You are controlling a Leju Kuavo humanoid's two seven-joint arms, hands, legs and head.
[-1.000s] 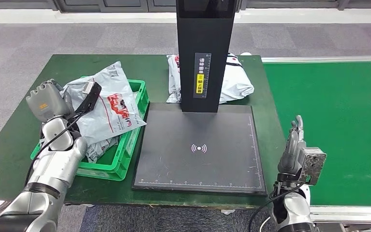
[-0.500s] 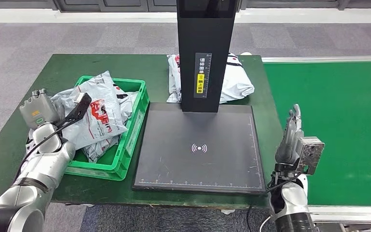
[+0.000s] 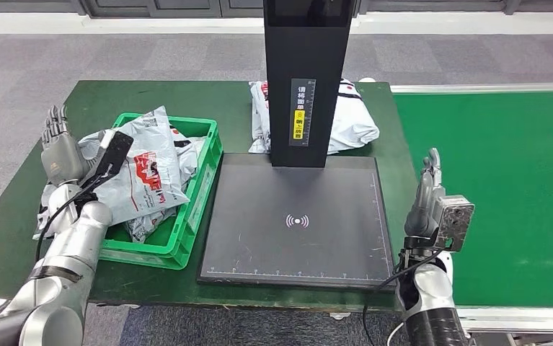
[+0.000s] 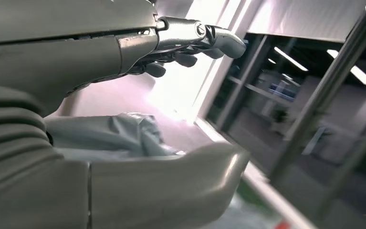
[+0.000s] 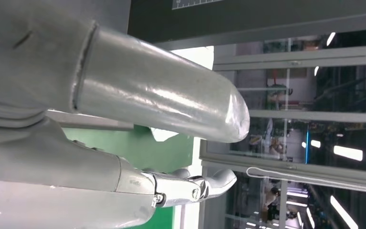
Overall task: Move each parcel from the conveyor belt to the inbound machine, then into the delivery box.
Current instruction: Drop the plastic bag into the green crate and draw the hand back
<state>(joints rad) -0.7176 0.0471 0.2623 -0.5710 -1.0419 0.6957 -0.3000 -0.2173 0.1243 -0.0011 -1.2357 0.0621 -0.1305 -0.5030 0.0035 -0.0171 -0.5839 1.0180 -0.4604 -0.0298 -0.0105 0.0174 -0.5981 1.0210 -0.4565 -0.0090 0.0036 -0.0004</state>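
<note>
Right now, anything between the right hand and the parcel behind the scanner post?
Yes. The black scanner post stands in front of the white parcel, with the scan pad between it and the right hand, which is open by the belt.

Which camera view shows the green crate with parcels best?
The head view: the green crate shows partly there, with grey parcels inside. The left wrist view shows some crumpled grey plastic, blurred. The right wrist view looks elsewhere.
</note>
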